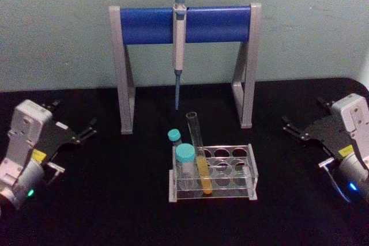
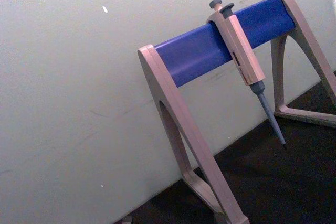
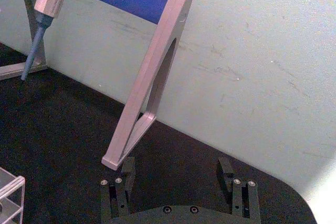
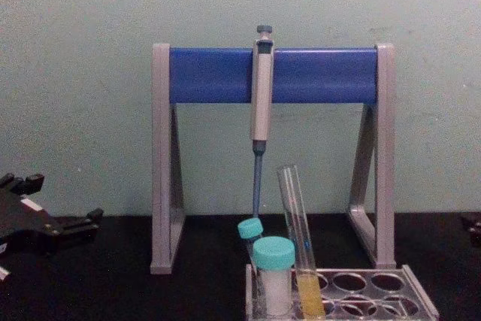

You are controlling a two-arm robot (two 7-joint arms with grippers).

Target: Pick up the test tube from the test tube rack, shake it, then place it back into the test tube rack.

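Black table [image 1: 115,205], pale green wall [image 1: 57,27] behind. Nothing is lifted yet; the task looks unstarted.

Tube [image 1: 199,154] stands in the rack [image 1: 251,168], which sits between my two grippers and a little nearer the body than their fingertips. It is seated in a hole toward the rack's left end and leans, mouth tipped back and toward my left. I judge the hole gives a thin tube slack. Yellow liquid fills only the bottom part, and a long bare stretch of glass rises above the top plate. That is likely the reason to grip high, and to shake gently, since there is no cap.

Two capped tubes [image 1: 185,162] stand just beside it on my left-gripper side. Empty holes lie on the right-gripper side, so that approach looks freer.

Stand [image 1: 150,25] with a hanging pipette [image 1: 179,44] is beyond the rack, ahead of both grippers. Its tip hangs near the tube's mouth, so a lift should avoid drifting back.

Left gripper [image 1: 78,126]: low beside the table's left edge, well apart from the rack, fingers look spread, holding nothing.

Right gripper [image 3: 177,169]: mirrored at the right edge, fingers wide apart, nothing between them, touching nothing.
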